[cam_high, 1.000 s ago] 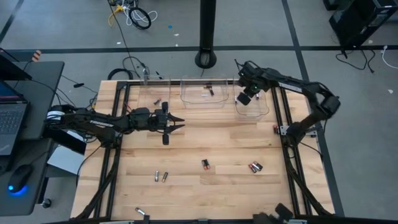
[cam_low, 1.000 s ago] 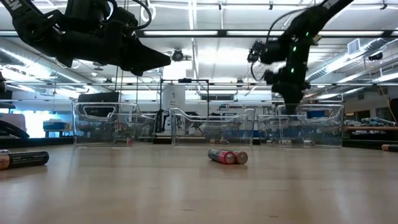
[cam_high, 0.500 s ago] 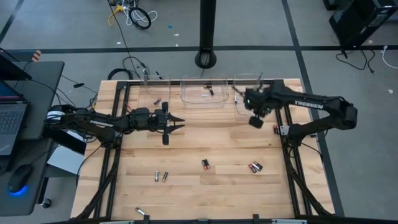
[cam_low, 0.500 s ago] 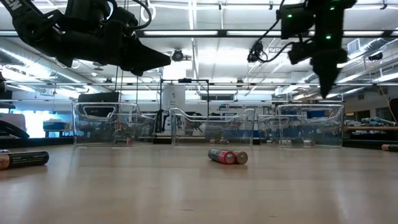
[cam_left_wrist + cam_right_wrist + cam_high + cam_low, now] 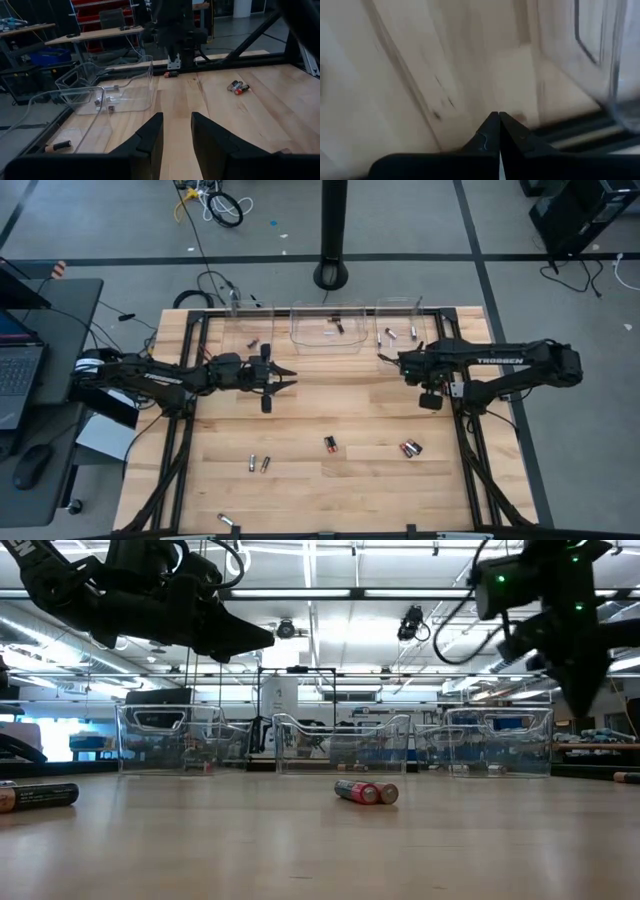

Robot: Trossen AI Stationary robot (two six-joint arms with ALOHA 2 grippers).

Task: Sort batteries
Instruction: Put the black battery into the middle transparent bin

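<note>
Worktop (image 5: 330,415) of pale wooden planks in a dark metal frame carries everything, with three clear plastic bins (image 5: 326,330) ranged along its far edge. Two dark arms reach over it: the left pincer (image 5: 284,377) hangs above the boards just in front of the left bin, its fingers (image 5: 150,140) spread and grasping nothing; the right pincer (image 5: 382,359) lies low near the front corner of the right bin, and the right wrist view shows its tips pressed together with nothing between them. Small cylindrical batteries (image 5: 410,448), silver, black and red-ended, are partly sorted: a few sit inside the bins, the rest lie loose on the near half of the boards. Loose ones include a group of three toward the right, a dark pair (image 5: 329,444) at the middle, a silver pair (image 5: 259,464) toward the left and one (image 5: 226,521) at the near edge. The group of three lies nearer the robot than the right pincer and well apart from it, closer to that arm than to the left one, so the right arm seems better placed. Their long axes run slantwise across the planks, which the pincer would have to straddle.
</note>
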